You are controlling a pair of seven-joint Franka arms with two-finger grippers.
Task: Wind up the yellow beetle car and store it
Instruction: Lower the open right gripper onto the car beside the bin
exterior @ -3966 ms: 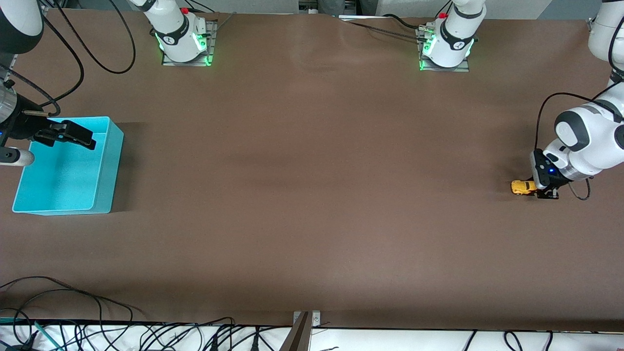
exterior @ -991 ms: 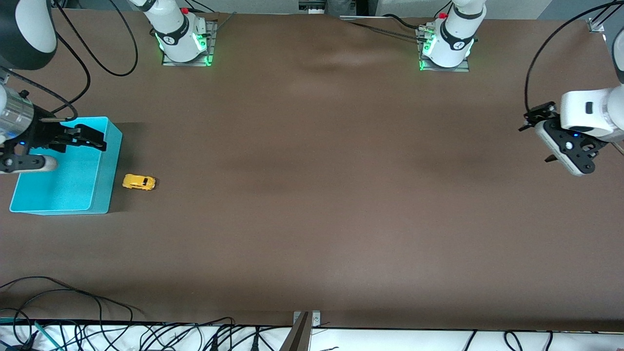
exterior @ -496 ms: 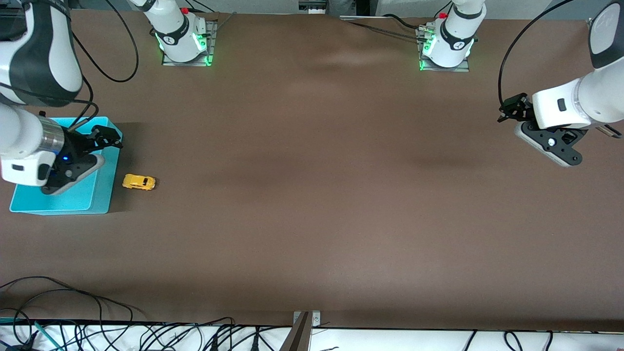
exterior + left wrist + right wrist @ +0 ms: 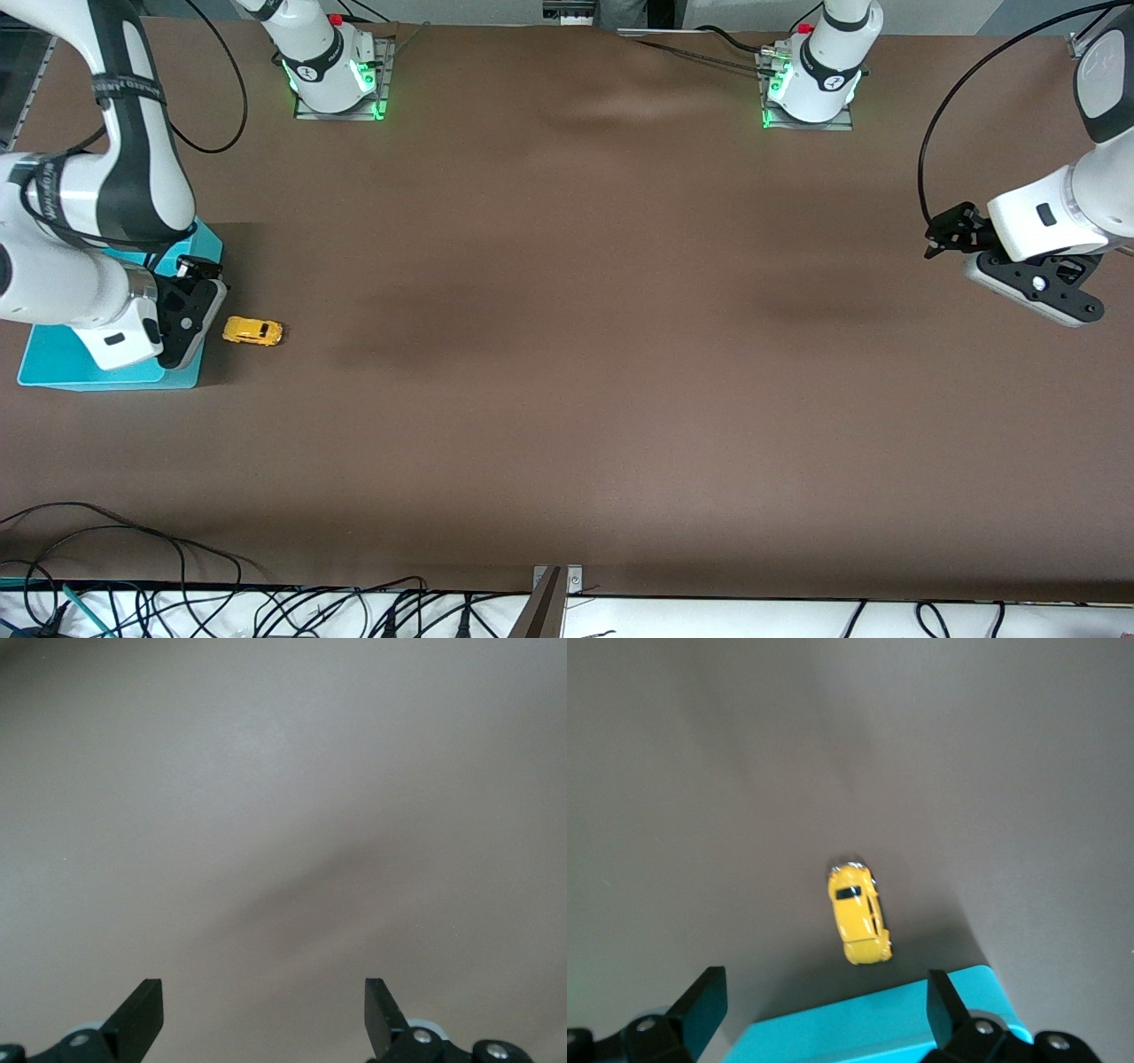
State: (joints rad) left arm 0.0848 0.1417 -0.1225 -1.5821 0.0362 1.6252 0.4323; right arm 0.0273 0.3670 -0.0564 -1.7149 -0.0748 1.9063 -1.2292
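My right gripper [image 4: 819, 1010] hangs wide open and empty over the turquoise bin's [image 4: 190, 377] rim, just beside the yellow beetle car [image 4: 252, 331]. A misjudged descent could nudge the car so it rolls off. My left gripper [image 4: 264, 1019] waits open, holding nothing.

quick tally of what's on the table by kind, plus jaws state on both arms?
Toy car: 1, the yellow beetle car, on the table beside the bin
Bin: 1, the turquoise bin, at the right arm's end of the table
Grippers: 2, right gripper over the bin's edge by the car, left gripper over bare table, both with jaws open and empty
Total: 4
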